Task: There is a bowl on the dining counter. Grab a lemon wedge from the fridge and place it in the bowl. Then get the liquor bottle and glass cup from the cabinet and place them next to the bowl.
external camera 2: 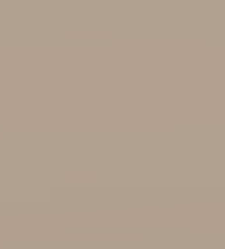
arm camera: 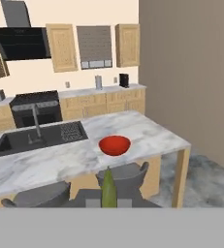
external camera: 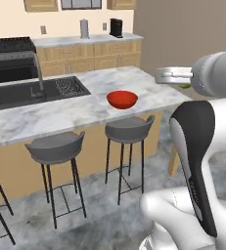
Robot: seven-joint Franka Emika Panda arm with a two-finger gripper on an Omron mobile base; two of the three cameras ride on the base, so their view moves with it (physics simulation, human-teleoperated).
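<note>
The red bowl sits on the marbled dining counter, towards its right end and to the right of the black sink. In the hand view my gripper is shut on the lemon wedge, a thin yellow-green sliver standing up between the fingertips. It hangs short of the counter's near edge, level with the bowl. In the left base view my hand hovers off the counter's right end, with a speck of green under it.
Grey round stools stand along the counter's near side. A grey tap rises by the sink. A tan wall runs close on the right. Behind are a stove, a back counter and tan wall cabinets.
</note>
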